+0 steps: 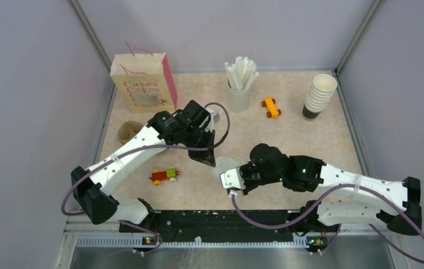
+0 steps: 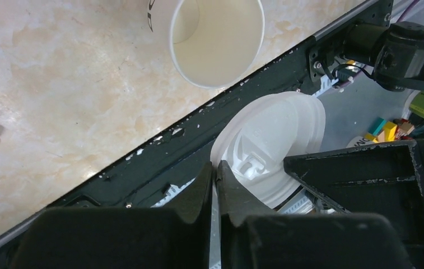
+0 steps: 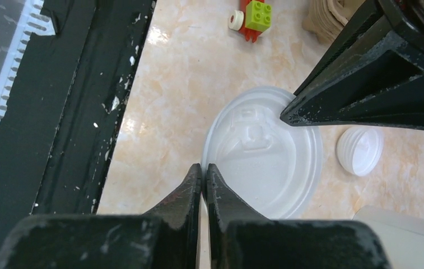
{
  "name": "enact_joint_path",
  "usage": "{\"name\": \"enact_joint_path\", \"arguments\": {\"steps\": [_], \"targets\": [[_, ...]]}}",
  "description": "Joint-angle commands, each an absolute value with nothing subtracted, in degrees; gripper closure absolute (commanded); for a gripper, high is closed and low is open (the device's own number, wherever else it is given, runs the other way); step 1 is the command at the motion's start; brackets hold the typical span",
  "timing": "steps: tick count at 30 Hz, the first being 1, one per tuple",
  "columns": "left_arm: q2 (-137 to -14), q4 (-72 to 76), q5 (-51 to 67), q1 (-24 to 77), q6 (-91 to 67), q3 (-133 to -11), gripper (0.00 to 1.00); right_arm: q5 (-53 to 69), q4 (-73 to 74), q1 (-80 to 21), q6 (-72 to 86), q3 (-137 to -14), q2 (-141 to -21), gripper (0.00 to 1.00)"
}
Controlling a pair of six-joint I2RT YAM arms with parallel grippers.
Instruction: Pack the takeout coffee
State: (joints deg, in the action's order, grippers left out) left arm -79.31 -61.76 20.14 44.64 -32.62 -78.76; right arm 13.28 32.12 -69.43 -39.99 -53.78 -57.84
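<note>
- Centrally over the marbled table (image 1: 299,134), the left hand (image 2: 215,167) pinches the white lid (image 3: 265,162) by its rim.
- Right hand (image 3: 204,168), clenched, meets the lid's opposite edge.
- Open paper cup (image 2: 218,45) sits on the table, apart from the lid.

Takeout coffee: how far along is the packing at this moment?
Done: one cup stands open and empty on the table. In hand: the left gripper and right gripper both pinch the lid at its rim. To do: lid onto cup, then presumably into the paper bag.
</note>
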Motion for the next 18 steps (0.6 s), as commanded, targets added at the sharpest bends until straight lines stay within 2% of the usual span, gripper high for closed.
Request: {"name": "enact_joint_path", "arguments": {"steps": [1, 3, 4, 7, 10, 14, 18], "targets": [[-78.5, -61.1, 19.7, 44.2, -33.6, -82.7, 0.79, 13.6, 26.6, -70.1, -36.6, -55.4, -57.0, 1.00], [-77.8, -61.7, 15.8, 43.7, -34.8, -84.7, 0.53, 13.8, 23.8, -70.1, -30.0, -54.7, -56.8, 1.00], [-77.1, -61.5, 13.3, 43.4, -35.3, -85.7, 0.43, 13.7, 22.0, -70.2, -26.2, -54.3, -56.7, 1.00], [-74.1, -58.5, 9.1, 41.5, -35.3, -87.4, 0.28, 13.6, 16.1, -70.1, -13.4, -53.3, -56.1, 1.00], [-71.8, -55.9, 9.3, 37.4, -34.3, -88.9, 0.20, 12.3, 10.9, -69.3, 3.6, -53.3, -56.8, 1.00], [-68.4, -53.2, 9.7, 32.7, -33.4, -87.3, 0.10, 25.1, 8.3, -61.2, 24.3, -54.7, -60.9, 1.00], [-65.5, -50.3, 12.2, 31.8, -30.5, -84.5, 0.03, 29.1, 3.1, -58.5, 34.1, -53.8, -61.0, 1.00]]}}
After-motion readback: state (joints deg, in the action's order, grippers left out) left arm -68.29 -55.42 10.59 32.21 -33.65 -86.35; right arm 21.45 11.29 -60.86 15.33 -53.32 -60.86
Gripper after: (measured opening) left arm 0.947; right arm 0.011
